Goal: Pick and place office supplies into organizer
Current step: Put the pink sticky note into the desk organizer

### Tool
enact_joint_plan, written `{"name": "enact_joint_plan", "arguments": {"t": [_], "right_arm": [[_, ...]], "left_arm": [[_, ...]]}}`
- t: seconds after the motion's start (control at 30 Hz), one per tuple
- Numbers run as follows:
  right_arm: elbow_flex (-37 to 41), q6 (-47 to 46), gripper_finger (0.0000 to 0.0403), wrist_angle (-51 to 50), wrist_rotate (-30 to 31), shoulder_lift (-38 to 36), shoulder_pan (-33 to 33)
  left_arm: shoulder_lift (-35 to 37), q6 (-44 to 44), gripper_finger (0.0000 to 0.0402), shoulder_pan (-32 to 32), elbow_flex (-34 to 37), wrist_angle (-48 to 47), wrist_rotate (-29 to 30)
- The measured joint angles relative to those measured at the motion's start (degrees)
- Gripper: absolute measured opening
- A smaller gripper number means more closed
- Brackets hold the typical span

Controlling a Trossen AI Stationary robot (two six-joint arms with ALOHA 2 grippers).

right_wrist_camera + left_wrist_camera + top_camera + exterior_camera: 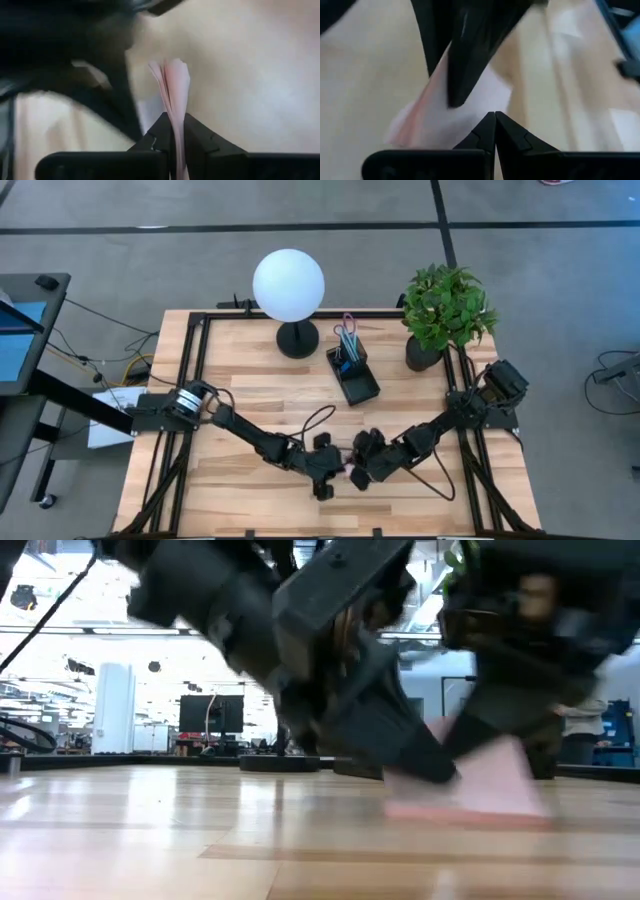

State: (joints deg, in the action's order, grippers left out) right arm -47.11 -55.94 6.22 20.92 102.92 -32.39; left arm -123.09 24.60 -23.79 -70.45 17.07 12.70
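The pink sticky-note pad (480, 790) is near the table's front middle, tilted, with its lower edge (465, 812) on the wood. My right gripper (176, 122) is shut on it. My left gripper (495, 116) is shut, with its tips at the pad's face (445, 125). In the high view both grippers meet (345, 472) and hide the pad. The black organizer (358, 385) stands farther back, with pens and purple-handled scissors (347, 340) upright in its cup. My left gripper's shut fingertips (430, 765) lie against the pad's pink face, coming slanting down from the table's left. My right gripper pinches the pad edge-on between its two fingers (176, 135). Beyond the fingertips the sheets (172, 75) fan apart a little. The pad stands tilted, one corner (512, 745) raised, its lower edge on the table.
A white globe lamp (289, 284) on a black round base (297, 340) and a potted green plant (445, 310) stand along the far edge. A black frame (190, 380) borders the wooden top. The two arms' fingers are close together.
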Motion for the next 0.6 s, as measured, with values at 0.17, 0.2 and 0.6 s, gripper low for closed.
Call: {"name": "enact_joint_plan", "arguments": {"t": [0.17, 0.2, 0.6], "right_arm": [[-0.06, -0.69, 0.0017, -3.60, 14.92, -4.67, 1.32], [-0.07, -1.51, 0.0017, -5.29, 18.21, -6.36, 1.56], [-0.07, -18.92, 0.0017, -30.04, 35.41, -20.97, 7.82]], "left_arm": [[8.35, 1.73, 0.0000, -1.08, -0.11, -15.07, 13.85], [9.72, 2.73, 0.0000, -1.52, -0.11, -18.36, 16.27], [18.23, 14.00, 0.0000, -8.72, -0.16, -36.20, 34.50]]}}
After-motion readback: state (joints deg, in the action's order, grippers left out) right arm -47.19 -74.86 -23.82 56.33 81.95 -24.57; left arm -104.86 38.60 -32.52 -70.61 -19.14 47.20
